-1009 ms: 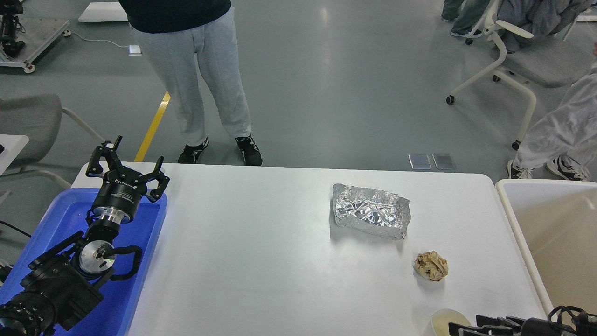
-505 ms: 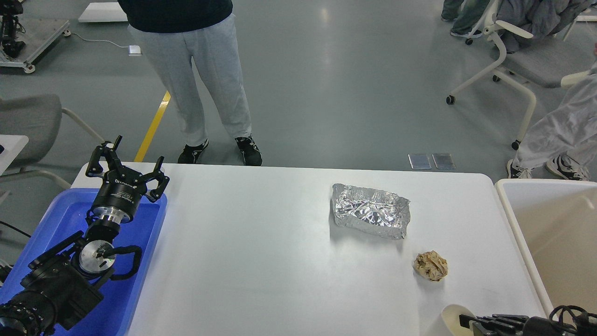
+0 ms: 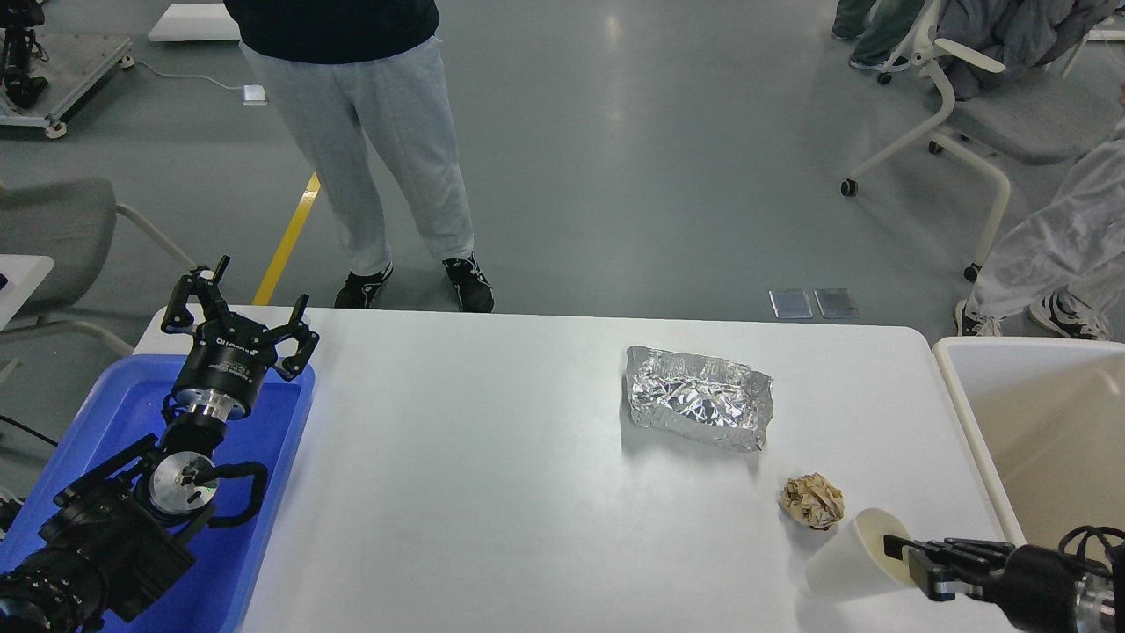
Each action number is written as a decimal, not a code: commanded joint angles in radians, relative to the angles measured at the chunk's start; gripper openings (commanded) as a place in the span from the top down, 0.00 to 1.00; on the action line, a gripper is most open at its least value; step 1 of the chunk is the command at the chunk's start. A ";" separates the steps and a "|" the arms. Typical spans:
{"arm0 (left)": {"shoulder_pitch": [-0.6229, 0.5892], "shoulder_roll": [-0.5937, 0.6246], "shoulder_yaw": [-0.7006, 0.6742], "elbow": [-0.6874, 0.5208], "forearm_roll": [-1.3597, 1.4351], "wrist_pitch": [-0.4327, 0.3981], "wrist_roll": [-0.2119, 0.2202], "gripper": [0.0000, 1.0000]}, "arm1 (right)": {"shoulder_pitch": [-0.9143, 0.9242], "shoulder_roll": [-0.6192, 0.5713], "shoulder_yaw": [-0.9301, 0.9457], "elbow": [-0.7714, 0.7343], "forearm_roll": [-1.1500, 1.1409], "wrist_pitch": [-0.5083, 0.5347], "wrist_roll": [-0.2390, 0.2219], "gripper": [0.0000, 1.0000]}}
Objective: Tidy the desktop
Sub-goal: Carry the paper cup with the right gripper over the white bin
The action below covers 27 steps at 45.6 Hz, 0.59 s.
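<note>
White paper cup (image 3: 848,556), gripped at its rim (apparently) by the right end effector (image 3: 905,552), is rising over the tabletop (image 3: 492,492) toward the right-hand bin (image 3: 958,387); left end effector (image 3: 237,315) is hovering spread wide.

Lab: taped floor (image 3: 286,242); office chairs (image 3: 958,105)
</note>
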State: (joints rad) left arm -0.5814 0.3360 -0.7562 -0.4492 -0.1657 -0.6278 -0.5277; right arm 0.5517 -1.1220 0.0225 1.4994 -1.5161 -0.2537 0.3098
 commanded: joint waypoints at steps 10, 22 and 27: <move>0.000 0.001 0.000 0.000 0.000 0.000 0.000 0.00 | 0.184 -0.146 0.011 0.058 0.076 0.068 0.002 1.00; 0.000 0.001 0.000 0.001 0.000 0.000 0.000 0.00 | 0.470 -0.243 0.022 0.059 0.088 0.393 0.002 1.00; 0.000 0.000 0.000 0.001 0.000 0.000 0.000 0.00 | 0.579 -0.255 0.019 0.058 0.135 0.447 0.002 1.00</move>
State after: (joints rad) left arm -0.5814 0.3369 -0.7559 -0.4489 -0.1656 -0.6277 -0.5277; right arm 0.9019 -1.3212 0.0398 1.5533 -1.4349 0.0147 0.3113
